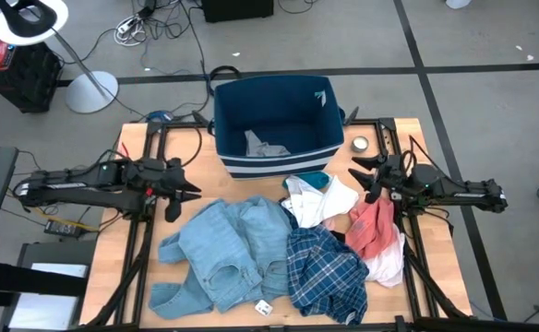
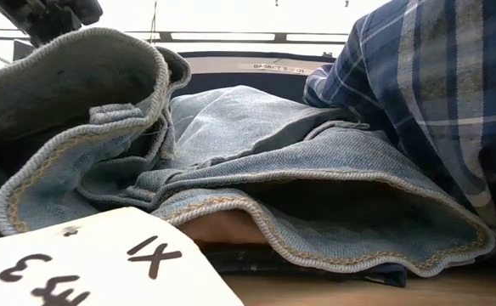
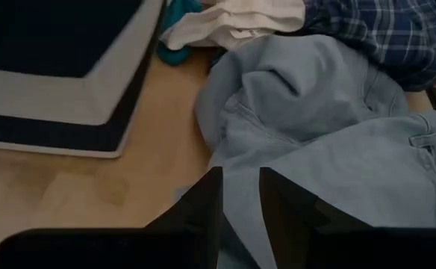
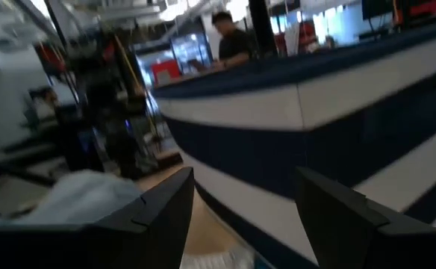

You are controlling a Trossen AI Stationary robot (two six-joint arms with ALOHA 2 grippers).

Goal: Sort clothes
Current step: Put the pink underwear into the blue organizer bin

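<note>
The clothes lie in a pile on the near half of the table: light blue denim pieces [image 1: 223, 254], a navy-white plaid shirt [image 1: 325, 272], a white item [image 1: 323, 198], a teal item [image 1: 316, 178] and a salmon-red item [image 1: 373, 226] lying over a pale one [image 1: 391, 263]. A grey garment [image 1: 265, 146] lies inside the navy striped bin [image 1: 274, 166]. My left gripper [image 1: 185, 195] hovers at the denim's far left edge [image 3: 315, 119], its fingers a narrow gap apart, holding nothing. My right gripper [image 1: 362, 175] is partly open and empty, beside the bin's right corner [image 4: 315, 112] and above the salmon-red item.
The bin stands at the table's far middle. A small roll [image 1: 360, 144] lies on the table right of the bin. In the low view the denim [image 2: 273, 170] and the plaid shirt [image 2: 435, 85] fill the picture, with a white size tag [image 2: 87, 263] in front. A person shows far behind the bin [image 4: 233, 37].
</note>
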